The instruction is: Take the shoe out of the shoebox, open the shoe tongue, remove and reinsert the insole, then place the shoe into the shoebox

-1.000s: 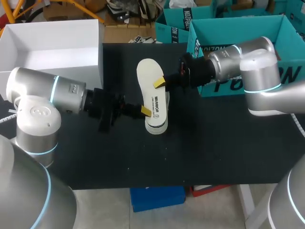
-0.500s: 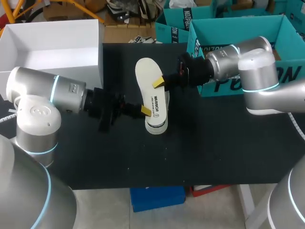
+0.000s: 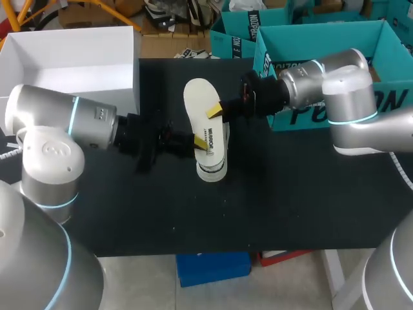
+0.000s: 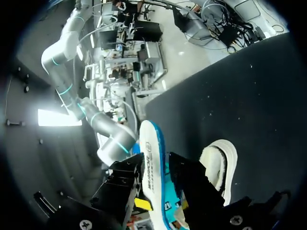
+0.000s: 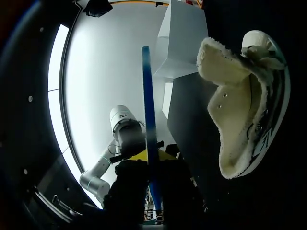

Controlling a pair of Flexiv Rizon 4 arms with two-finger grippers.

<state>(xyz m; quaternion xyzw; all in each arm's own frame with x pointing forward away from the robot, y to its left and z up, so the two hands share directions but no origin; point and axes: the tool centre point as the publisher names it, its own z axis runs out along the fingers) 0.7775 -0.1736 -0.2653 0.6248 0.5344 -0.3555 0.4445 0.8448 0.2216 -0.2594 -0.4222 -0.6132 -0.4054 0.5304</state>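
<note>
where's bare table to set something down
Free: the table's front strip, nearer than the shoe, and the patch in front of the teal shoebox. Crowded: mid-table, where left end effector and right end effector hold the insole.

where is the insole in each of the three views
Head view: the insole is mid-table, flat side up, above the shoe.
Left wrist view: the insole is edge-on between the left gripper fingers, shoe beside it.
Right wrist view: the insole is a thin blue edge rising from the right gripper.
Shared landmark: the shoe.
</note>
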